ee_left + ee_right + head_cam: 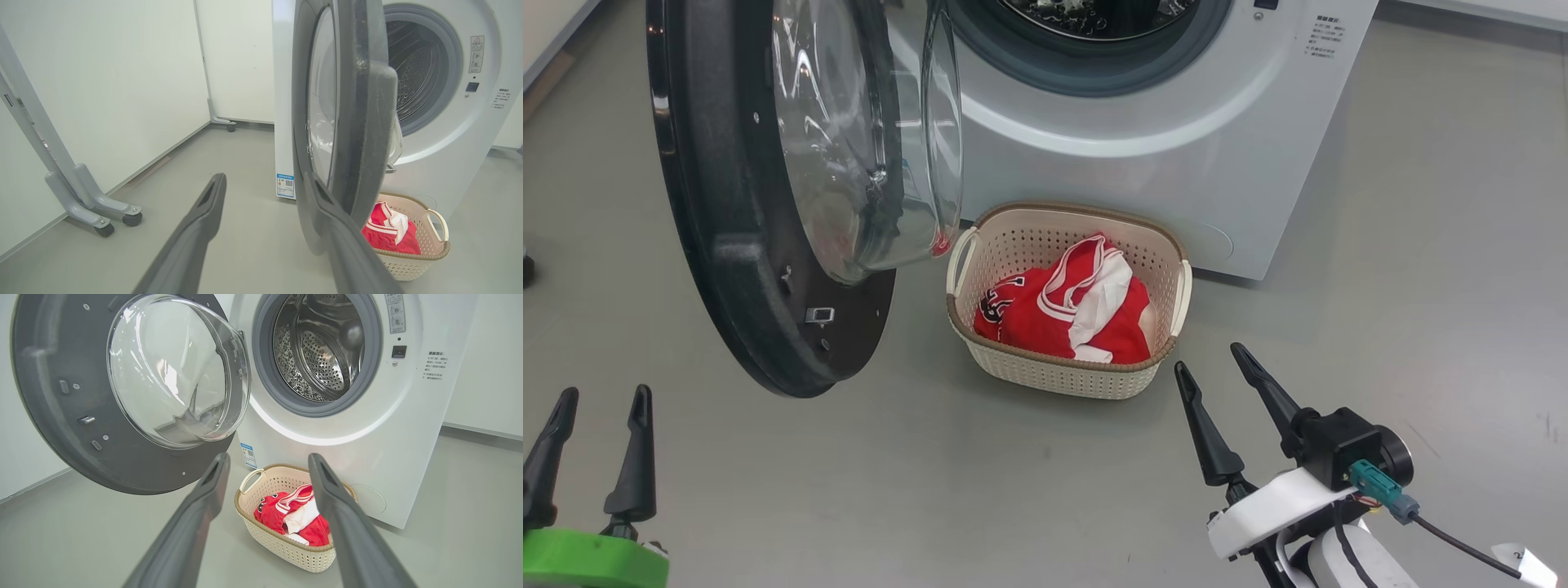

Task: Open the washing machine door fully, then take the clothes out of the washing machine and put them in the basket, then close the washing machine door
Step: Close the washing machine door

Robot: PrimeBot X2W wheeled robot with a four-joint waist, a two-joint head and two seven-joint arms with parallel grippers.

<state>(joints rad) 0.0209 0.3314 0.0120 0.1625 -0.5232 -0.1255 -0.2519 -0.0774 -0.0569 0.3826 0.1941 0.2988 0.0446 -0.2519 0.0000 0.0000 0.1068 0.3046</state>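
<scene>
A smooth grey-green floor (1013, 490) is spreading under everything, carrying a few faint marks at the far right. White wall panels (122, 81) are closing the room in behind and to the left, one of them standing on grey feet (88, 200) with small castors. The white washing machine (1176, 163) is sitting directly on this floor, a small blue label (285, 185) is showing low on its side, and its steel perforated drum (322, 351) is gleaming inside the grey seal (261, 375). The washing machine door (735, 245) is hanging swung out to the left of the opening (its clear glass bowl is bulging from the dark inner face toward the basket side), with its lower edge clear of the floor. The basket (1054, 380) is resting on the floor just in front of the machine, below the opening and just beside the door's lower edge. The clothes (1045, 318) are lying bunched inside it, red with white trim. The left pincer (605, 392) is hovering low at the left above the floor, its two dark fingers spread apart and gripping nothing. The right pincer (1209, 358) is hovering near the basket's right front corner, likewise spread wide and empty, apart from the rim.
</scene>
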